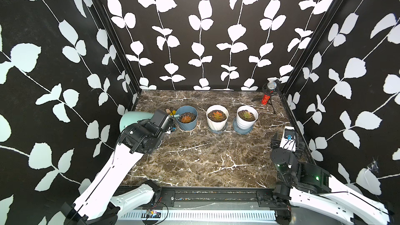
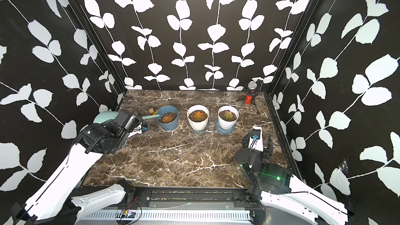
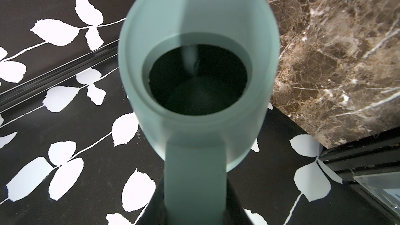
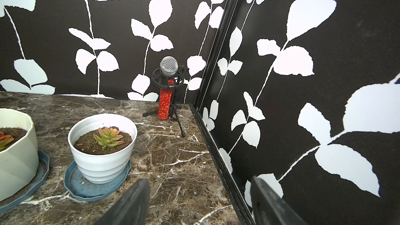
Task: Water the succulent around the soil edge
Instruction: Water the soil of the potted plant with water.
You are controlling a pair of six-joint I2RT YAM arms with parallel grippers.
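Observation:
A mint-green watering can (image 1: 132, 119) hangs tilted at the table's left, its thin spout (image 2: 150, 117) reaching to the left rim of the blue pot (image 1: 187, 124). An orange-red succulent (image 1: 185, 118) sits in dark soil in that pot. No stream of water shows. In the left wrist view I look into the can's dark opening (image 3: 198, 79), and my left gripper (image 3: 194, 204) is shut on the can's handle. My right gripper (image 4: 200, 198) stands open and empty low at the right edge (image 2: 257, 140), far from the can.
A cream faceted pot (image 1: 217, 124) and a white ribbed pot (image 1: 247, 122), each with a succulent, stand on blue saucers in a row to the right of the blue pot. A red microphone on a tripod (image 1: 265, 99) is in the back right corner. Small wooden blocks (image 1: 168, 111) lie behind the spout.

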